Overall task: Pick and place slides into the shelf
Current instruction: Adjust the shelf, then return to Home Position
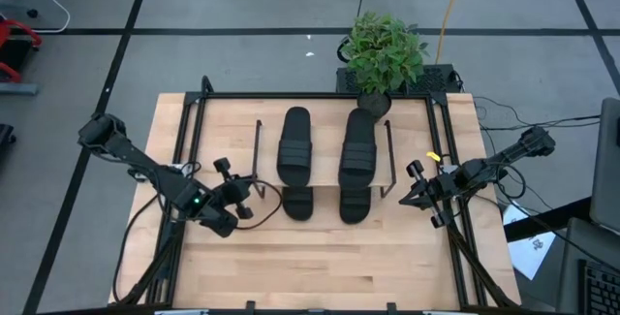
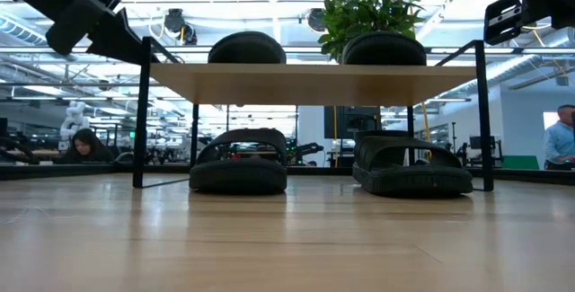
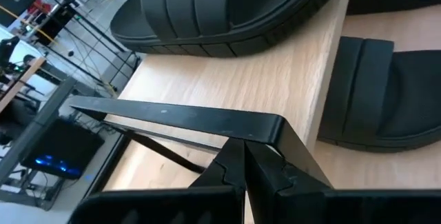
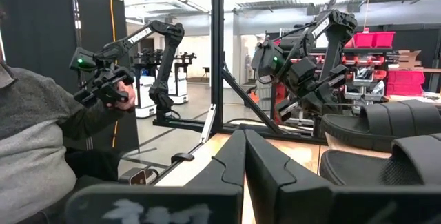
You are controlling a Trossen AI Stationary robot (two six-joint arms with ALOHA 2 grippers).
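High view: my left gripper [image 1: 254, 199] and right gripper [image 1: 407, 191] are both clenched, holding nothing, w/ the shelf [image 1: 325, 131] between them. Two slides [image 1: 294, 145] sit on its board, two more [image 2: 238, 162] beneath.

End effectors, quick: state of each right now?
Left end effector: closed, holding nothing, beside the shelf.
Right end effector: closed, holding nothing.

A robotics lab: other robot arms [image 4: 148, 52] stand beyond the table.
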